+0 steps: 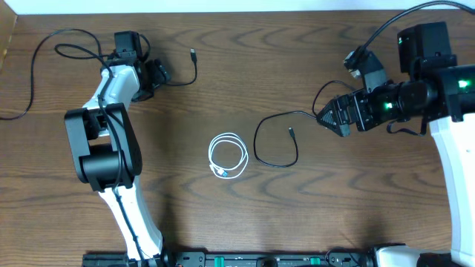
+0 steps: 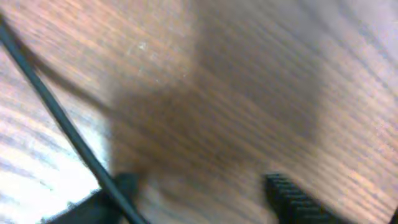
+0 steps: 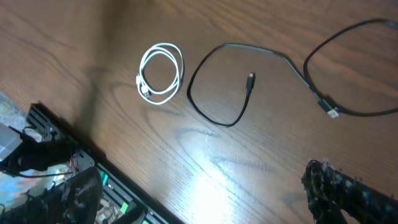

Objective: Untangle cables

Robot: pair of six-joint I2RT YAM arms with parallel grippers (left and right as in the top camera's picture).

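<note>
Overhead, cables: white cable (image 1: 227,155) coiled at mid-table. Centre black cable (image 1: 256,141) looped just beside it, not touching. Left black cable (image 1: 194,68) near the far edge, plug free, running in to the left gripper (image 1: 154,74).
Overhead, right gripper (image 1: 330,119): near the centre black cable's end.
Left wrist, claw: blurred. Jaws stand apart with bare table (image 2: 249,93) between them. Left black cable crosses by one finger, no grip shown.
Right wrist, claw: both fingers (image 3: 339,186) in view. Spread wide, holding nothing.
Step, judged: cables already separate; grasp of the left black cable in hand.
Next move: calls for closing squarely on that cable, then straightening it.
Markings: no writing legible; green lamps on right arm.
</note>
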